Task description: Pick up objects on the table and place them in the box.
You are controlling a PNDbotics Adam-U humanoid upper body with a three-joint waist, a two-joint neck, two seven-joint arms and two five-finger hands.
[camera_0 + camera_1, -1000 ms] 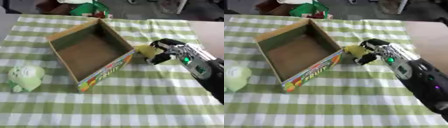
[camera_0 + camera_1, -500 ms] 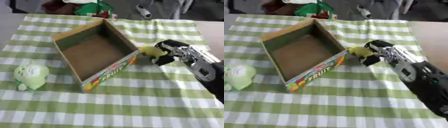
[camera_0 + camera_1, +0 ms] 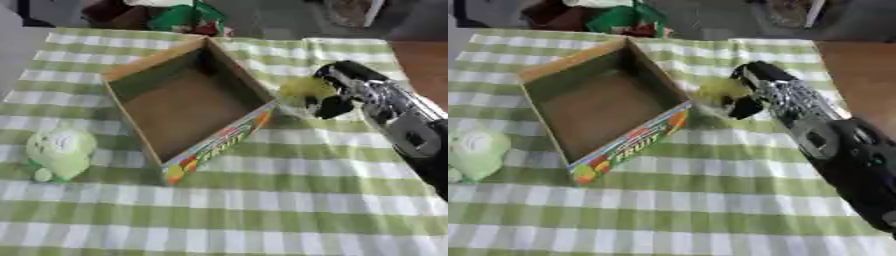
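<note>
Nearest, lying on the green-checked cloth (image 3: 262, 210) at the left: a pale green plush toy (image 3: 58, 152), well apart from the hand and waiting for its turn.

Farther in, sitting askew: the open cardboard box (image 3: 219, 145), printed front wall facing the camera, nothing visible inside.

Just beyond the box's right corner, reaching in from the right: the right hand (image 3: 343, 95), fingers curling round a small yellow-green object (image 3: 302, 89) and gripping it. Hanging beside the right wall of the box, outside it, not yet over the opening. Left hand showing in neither view.

Likely going wrong from here: clipping the box's right wall while carrying across, since the object is riding very near the rim, and shoving the light box along the cloth. Also risking a drop outside the box by releasing too early, before clearing the wall.

Farthest back, past the table edge: green and red clutter (image 3: 188, 15), playing no part.
</note>
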